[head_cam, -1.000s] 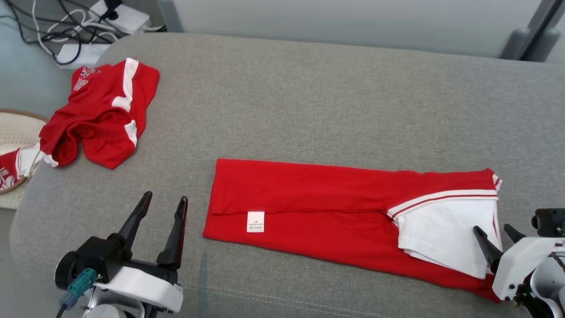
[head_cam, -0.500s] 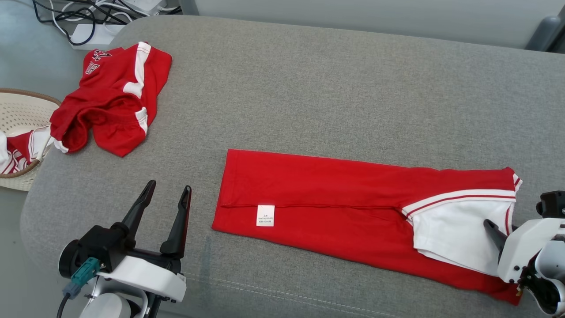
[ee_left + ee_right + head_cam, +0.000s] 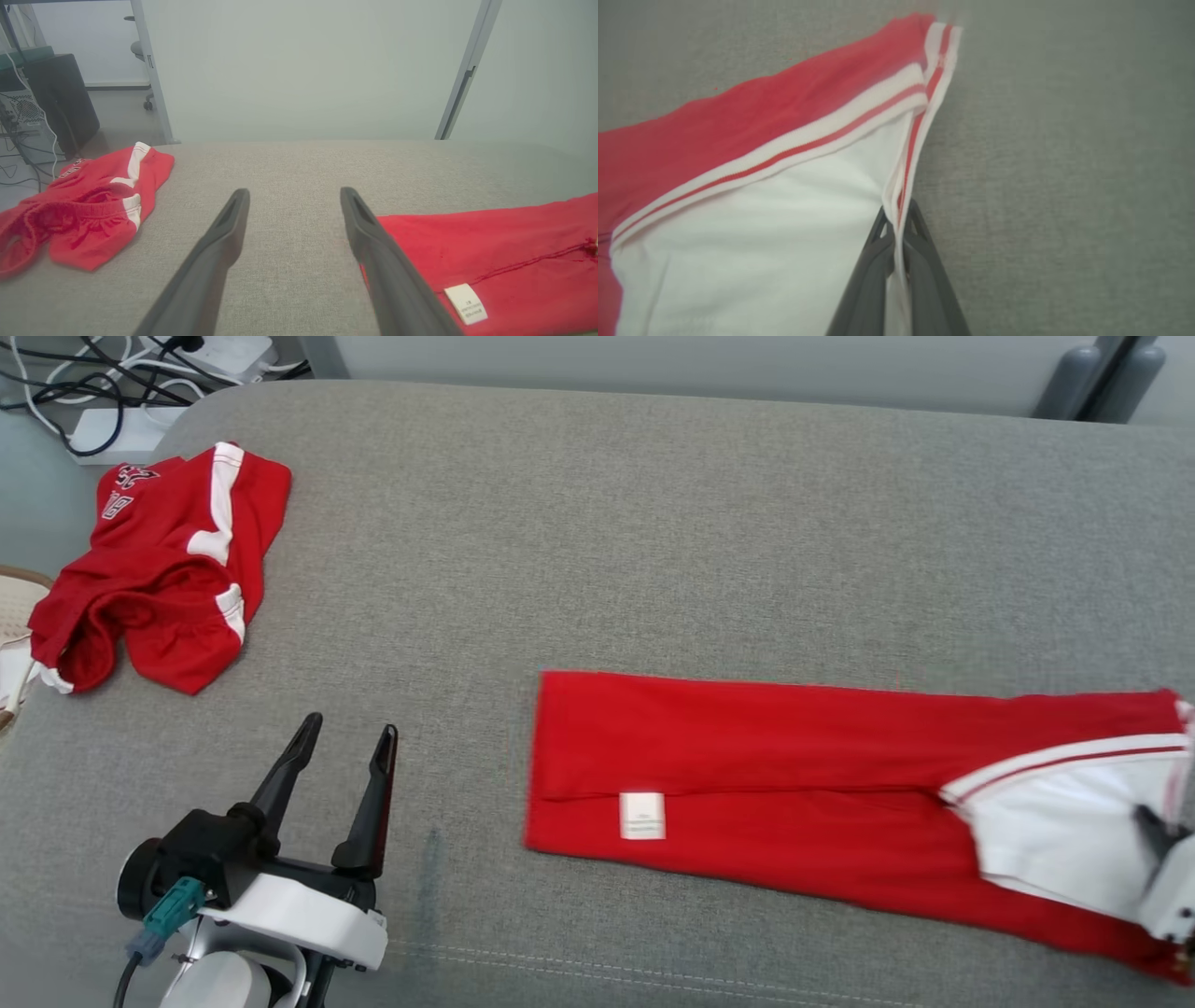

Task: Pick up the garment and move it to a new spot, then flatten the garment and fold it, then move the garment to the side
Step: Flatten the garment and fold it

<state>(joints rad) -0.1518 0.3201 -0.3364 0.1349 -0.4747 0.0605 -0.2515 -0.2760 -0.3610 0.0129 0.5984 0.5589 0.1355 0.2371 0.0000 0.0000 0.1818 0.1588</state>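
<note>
1. The garment [image 3: 794,784] is now clamped at its striped edge [image 3: 920,116] by the right gripper [image 3: 898,224], spread a second ago, far right of the white label [image 3: 642,815].
2. It is laid flat on the grey cushion [image 3: 653,523].
3. The left gripper [image 3: 352,728] is held spread, empty, left of the label.
4. All layers should be kept pinched and dragged low.
</note>
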